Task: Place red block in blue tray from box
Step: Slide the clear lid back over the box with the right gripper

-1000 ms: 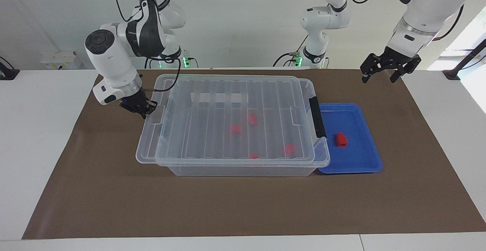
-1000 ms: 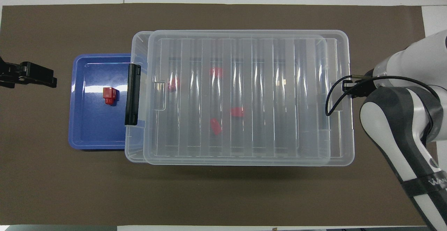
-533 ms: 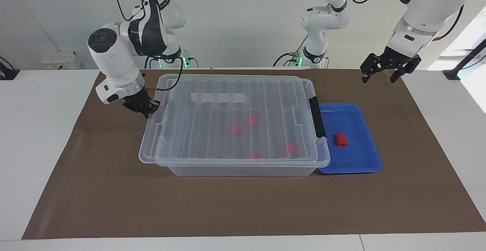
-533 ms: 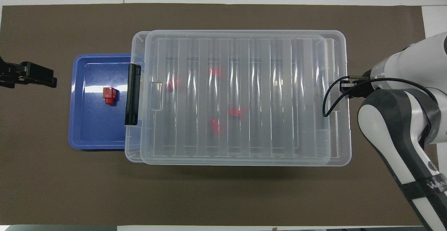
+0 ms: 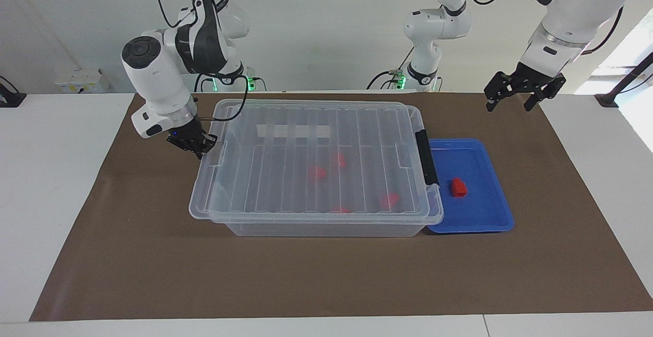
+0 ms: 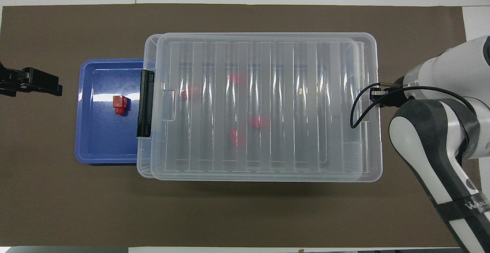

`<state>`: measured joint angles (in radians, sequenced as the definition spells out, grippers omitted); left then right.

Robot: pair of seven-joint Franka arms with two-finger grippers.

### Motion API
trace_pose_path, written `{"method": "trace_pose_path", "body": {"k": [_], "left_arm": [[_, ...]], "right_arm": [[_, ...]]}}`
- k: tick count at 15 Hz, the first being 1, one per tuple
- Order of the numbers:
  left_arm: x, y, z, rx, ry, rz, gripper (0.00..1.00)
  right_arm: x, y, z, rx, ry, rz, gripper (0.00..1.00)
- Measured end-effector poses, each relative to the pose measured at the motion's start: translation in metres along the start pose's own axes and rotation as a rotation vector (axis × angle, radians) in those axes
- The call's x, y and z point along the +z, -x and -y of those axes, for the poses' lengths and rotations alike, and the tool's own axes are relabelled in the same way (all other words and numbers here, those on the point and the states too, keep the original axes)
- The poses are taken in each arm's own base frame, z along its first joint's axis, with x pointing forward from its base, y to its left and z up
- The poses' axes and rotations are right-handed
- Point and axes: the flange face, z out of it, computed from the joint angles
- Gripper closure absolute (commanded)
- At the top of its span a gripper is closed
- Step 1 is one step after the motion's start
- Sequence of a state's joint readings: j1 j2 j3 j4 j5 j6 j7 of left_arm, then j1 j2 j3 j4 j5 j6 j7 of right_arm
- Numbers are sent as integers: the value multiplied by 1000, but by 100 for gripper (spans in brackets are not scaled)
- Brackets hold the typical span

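The box (image 5: 326, 229) is a clear bin on the brown mat, with its ribbed clear lid (image 5: 285, 174) lying on top, slightly askew. Several red blocks (image 5: 317, 172) show dimly through the lid, also in the overhead view (image 6: 260, 122). One red block (image 5: 458, 187) lies in the blue tray (image 5: 484, 219), which sits against the box's black latch (image 5: 426, 157) end. My right gripper (image 5: 196, 146) is shut on the lid's end tab at the right arm's end. My left gripper (image 5: 510, 103) hangs open and empty in the air over the mat's corner and waits.
The brown mat (image 5: 153, 276) covers the table, with white table surface (image 5: 51, 174) around it. The blue tray (image 6: 88, 146) and its red block (image 6: 119, 105) lie between the box's latch (image 6: 144, 103) and my left gripper (image 6: 38, 82).
My right gripper has moved the lid toward the left arm's end, so it overhangs the box less at the right arm's end. The left arm has not moved.
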<state>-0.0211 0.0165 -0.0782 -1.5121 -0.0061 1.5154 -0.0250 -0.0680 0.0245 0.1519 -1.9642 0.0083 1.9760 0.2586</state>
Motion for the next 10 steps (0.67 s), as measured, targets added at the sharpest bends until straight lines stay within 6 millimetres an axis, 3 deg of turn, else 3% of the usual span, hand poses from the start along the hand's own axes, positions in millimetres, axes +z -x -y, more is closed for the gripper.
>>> {"method": "trace_pose_path", "body": {"k": [10], "left_arm": [[0, 0, 0, 0, 0, 0, 0]], "right_arm": [[1, 2, 8, 0, -6, 0, 100]]}}
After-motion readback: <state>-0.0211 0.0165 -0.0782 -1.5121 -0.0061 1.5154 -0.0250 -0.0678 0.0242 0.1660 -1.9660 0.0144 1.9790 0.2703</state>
